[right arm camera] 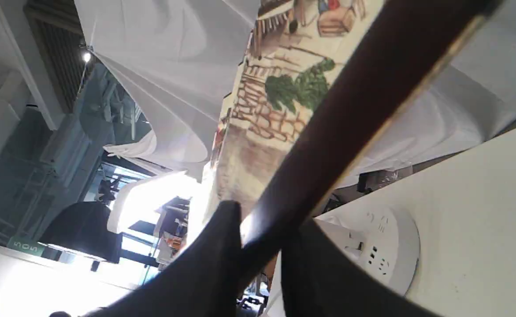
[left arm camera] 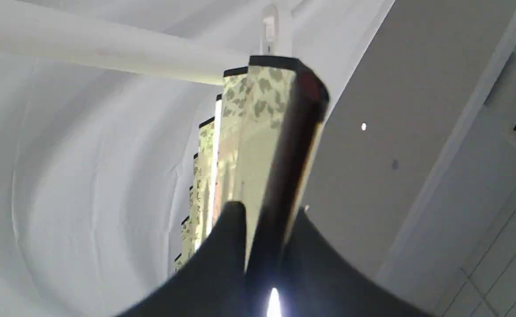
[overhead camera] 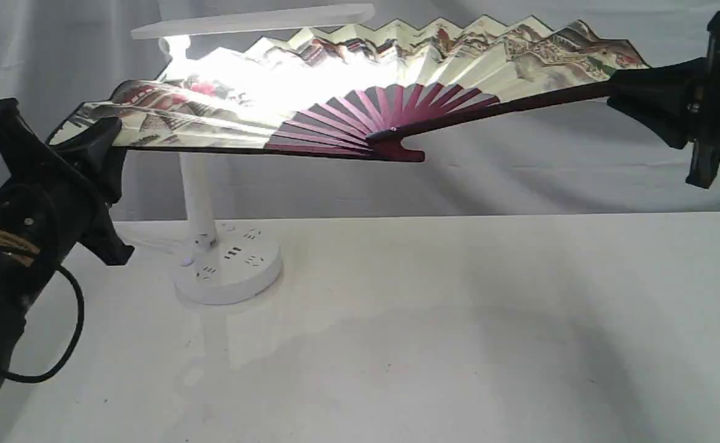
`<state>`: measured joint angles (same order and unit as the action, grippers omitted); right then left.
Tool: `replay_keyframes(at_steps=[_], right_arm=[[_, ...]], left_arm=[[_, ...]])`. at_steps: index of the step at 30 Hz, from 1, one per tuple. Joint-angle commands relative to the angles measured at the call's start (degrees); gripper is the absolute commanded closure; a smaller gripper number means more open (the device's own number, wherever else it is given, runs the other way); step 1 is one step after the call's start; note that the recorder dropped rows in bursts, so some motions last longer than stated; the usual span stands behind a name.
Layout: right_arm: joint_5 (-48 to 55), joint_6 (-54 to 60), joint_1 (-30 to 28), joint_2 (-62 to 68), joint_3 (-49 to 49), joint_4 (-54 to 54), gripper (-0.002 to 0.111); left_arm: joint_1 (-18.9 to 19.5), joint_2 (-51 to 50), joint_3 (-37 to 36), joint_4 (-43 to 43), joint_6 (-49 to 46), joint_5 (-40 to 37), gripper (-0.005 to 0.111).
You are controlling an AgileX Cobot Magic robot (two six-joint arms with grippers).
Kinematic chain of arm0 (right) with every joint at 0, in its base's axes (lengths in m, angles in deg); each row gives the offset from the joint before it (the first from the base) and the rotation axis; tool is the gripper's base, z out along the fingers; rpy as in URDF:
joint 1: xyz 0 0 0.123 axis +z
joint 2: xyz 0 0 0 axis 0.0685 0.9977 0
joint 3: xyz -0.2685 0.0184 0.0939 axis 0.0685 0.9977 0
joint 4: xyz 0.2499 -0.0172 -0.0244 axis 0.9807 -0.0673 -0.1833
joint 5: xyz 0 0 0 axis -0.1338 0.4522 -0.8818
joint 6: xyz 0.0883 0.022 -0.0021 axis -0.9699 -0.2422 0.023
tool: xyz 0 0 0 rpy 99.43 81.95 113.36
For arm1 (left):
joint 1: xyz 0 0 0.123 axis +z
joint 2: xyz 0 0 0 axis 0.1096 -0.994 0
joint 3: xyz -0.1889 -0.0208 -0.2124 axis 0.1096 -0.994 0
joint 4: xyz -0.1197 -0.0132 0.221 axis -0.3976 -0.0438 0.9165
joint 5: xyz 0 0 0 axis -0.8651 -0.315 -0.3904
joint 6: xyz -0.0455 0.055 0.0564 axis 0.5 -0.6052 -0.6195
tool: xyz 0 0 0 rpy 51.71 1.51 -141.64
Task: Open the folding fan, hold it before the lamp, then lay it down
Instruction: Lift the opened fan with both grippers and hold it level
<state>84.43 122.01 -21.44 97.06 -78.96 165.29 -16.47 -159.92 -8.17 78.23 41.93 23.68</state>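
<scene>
White cloth (overhead camera: 581, 184) backs the table (overhead camera: 458, 320); the lamp (overhead camera: 227, 271) near its far edge glows behind the spread folding fan (overhead camera: 458, 58). The left gripper (overhead camera: 98, 140) and right gripper (overhead camera: 623, 89) each clamp an outer rib.

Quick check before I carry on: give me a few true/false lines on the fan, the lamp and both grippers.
1. The folding fan is spread open. True.
2. The left gripper is open, clear of the fan. False: it is shut on one outer rib.
3. The lamp is lit, and its light glows through the leaf. True.
4. The fan lies flat on the table. False: it hangs in the air above the table, held at both ends.
5. The right gripper is shut on the other outer rib. True.
</scene>
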Motion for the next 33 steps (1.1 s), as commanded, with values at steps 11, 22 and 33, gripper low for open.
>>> replay_keyframes(at_steps=[11, 22, 33], right_arm=[[-0.7, 2.5, 0.2, -0.3, 0.1, -1.6, 0.108], [-0.7, 2.5, 0.2, -0.3, 0.1, -1.6, 0.108], [-0.7, 2.7, 0.2, -0.3, 0.1, -1.6, 0.108]], left_arm=[[0.2, 1.3, 0.1, -4.4, 4.0, 4.0, 0.107], [0.2, 1.3, 0.1, -4.4, 4.0, 4.0, 0.107], [0.2, 1.3, 0.1, -2.4, 3.9, 4.0, 0.107]])
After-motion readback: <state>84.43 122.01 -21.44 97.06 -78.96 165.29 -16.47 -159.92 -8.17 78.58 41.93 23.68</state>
